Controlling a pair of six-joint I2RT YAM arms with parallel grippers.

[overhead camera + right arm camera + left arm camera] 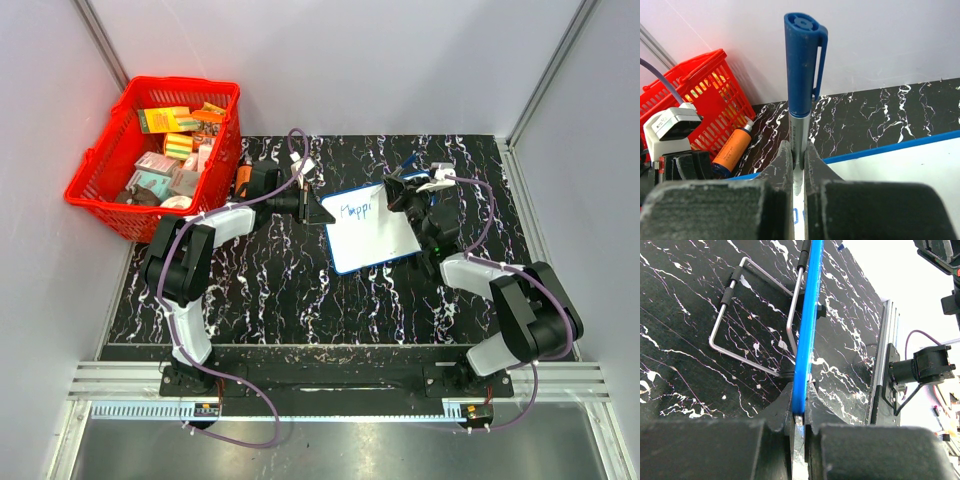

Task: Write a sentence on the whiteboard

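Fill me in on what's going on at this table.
Two robot arms are partway through writing on a whiteboard. The left tool is clamped on the board's blue rim at its left edge, steadying it. The right tool grips a blue marker, cap end up, over the board's upper part. Only a few blue letters, roughly "Happi", are written so far.

The setting is identified as a robotics test cell in a laboratory. The black marbled tabletop point(280, 300) is enclosed on 3 sides by plain white panels point(350, 60) joined with aluminium profiles point(105, 45). A left arm point(185, 270) and a right arm point(520, 310) are bolted to a metal rail point(330, 385), and purple cables point(158, 275) are routed along them.
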